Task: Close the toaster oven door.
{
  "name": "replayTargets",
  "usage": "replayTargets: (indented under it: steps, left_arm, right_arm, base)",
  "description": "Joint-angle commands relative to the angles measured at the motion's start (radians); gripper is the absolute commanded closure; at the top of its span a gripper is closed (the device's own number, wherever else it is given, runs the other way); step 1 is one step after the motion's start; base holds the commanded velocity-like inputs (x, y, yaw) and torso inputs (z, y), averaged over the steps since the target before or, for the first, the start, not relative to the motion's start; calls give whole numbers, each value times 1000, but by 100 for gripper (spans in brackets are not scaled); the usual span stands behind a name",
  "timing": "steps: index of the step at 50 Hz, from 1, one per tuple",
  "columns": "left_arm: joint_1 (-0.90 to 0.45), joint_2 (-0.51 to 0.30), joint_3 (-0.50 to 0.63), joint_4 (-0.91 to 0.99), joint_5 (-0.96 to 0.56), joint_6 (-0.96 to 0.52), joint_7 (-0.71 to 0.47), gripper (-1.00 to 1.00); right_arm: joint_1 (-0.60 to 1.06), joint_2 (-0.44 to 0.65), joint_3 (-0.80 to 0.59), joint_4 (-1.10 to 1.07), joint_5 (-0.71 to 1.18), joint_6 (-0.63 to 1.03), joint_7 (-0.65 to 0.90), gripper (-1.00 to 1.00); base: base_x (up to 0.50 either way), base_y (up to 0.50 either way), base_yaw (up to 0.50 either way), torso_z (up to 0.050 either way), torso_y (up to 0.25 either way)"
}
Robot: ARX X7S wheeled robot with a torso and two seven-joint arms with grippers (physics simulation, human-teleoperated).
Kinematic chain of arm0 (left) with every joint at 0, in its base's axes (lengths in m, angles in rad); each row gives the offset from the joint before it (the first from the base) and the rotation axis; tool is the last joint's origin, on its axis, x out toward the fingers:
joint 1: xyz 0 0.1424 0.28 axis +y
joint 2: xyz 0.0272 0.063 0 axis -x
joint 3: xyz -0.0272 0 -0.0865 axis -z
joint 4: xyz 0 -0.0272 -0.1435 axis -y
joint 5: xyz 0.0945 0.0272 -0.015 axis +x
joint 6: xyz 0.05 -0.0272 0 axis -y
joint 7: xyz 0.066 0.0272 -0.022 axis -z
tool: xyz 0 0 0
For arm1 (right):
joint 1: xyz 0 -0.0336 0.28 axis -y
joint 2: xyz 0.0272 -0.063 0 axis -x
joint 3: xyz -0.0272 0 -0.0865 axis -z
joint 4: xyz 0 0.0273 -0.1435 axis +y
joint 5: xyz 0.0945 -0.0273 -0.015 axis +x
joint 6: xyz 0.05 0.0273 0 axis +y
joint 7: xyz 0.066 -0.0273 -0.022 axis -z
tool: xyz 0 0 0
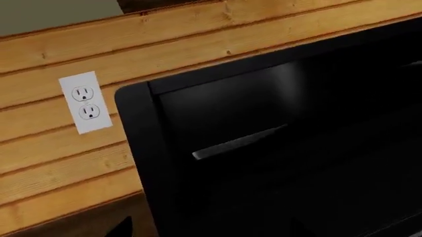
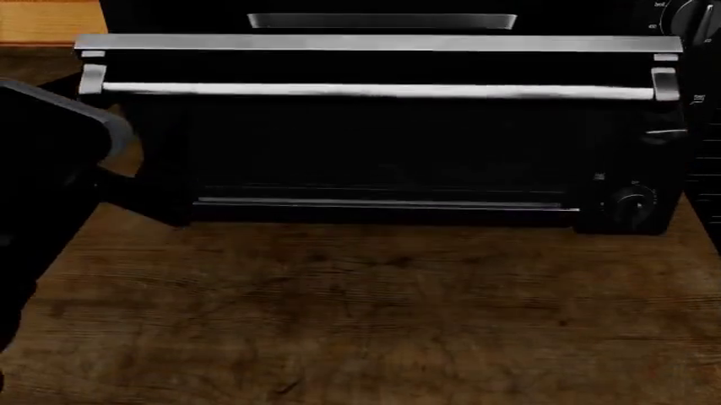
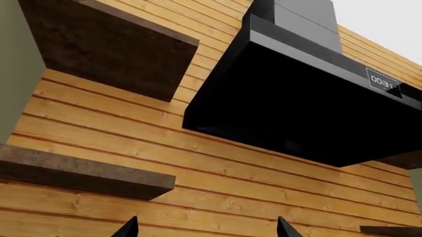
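The toaster oven fills the far half of the head view. Its door stands partway, leaning out toward me, with the silver edge strip on top and the silver bar handle just under it. My left gripper is low by the door's left end, close to it; contact cannot be seen. In the left wrist view the oven is very close and dark. My left gripper is open, with both fingertips showing apart at the bottom edge. My right gripper is open and empty, pointing up at the wall.
The oven stands on a brown wooden counter. A wood plank wall with a white outlet is behind the oven's left side. A black range hood and dark wall shelves are overhead. Black knobs sit on the oven's right panel.
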Motion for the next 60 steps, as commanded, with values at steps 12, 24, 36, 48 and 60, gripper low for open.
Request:
replayTargets:
  steps: [12,24,36,48,60]
  left_arm:
    - [-53,122,27,-274,129,273,-279,-100]
    - [-124,143,83,-557,171,484,-419,-100]
    - [-250,153,173,-833,196,618,-495,-100]
    - [-372,172,264,-1083,166,725,-551,-100]
    - [-390,135,321,-1059,118,705,-573,-100]
  right_arm:
    - [-14,-58,33,-1,0,-1,-44,-100]
    - [-15,-85,69,-1,17,11,-74,-100]
    - [-16,-145,120,-1,36,30,-128,-100]
    - [-16,-183,153,-1,48,45,-161,-100]
    - [-17,-187,124,-1,29,34,-157,-100]
  base:
    - [0,0,0,0,0]
    - [1,0,0,0,0]
    - [0,0,0,0,0]
    - [25,-1,-5,2,0]
    - [44,-1,-10,5,0]
